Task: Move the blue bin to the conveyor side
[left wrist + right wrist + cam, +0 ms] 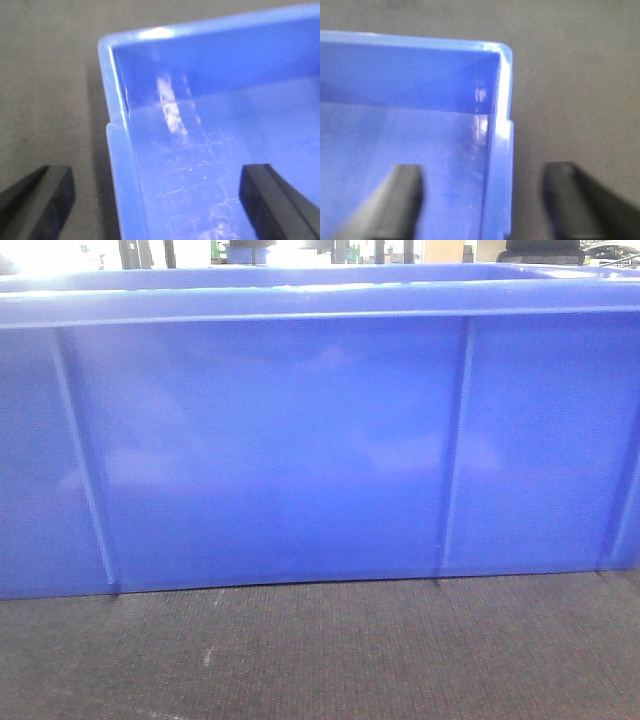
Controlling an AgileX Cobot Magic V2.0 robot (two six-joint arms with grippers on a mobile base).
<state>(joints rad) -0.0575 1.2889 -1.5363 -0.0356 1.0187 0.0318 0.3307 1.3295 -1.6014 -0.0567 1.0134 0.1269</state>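
The blue bin fills the front view, its ribbed near wall standing on the dark woven conveyor belt. In the left wrist view my left gripper is open and straddles the bin's left rim: one finger over the belt, the other inside the bin. In the right wrist view my right gripper is open and straddles the bin's right rim: one finger inside the bin, the other over the belt. The fingers stand apart from the rims. The bin's inside looks empty where it shows.
Beyond the bin's far rim, dark stands and bright background shapes show at the top of the front view. The belt extends in front of the bin and to both of its sides.
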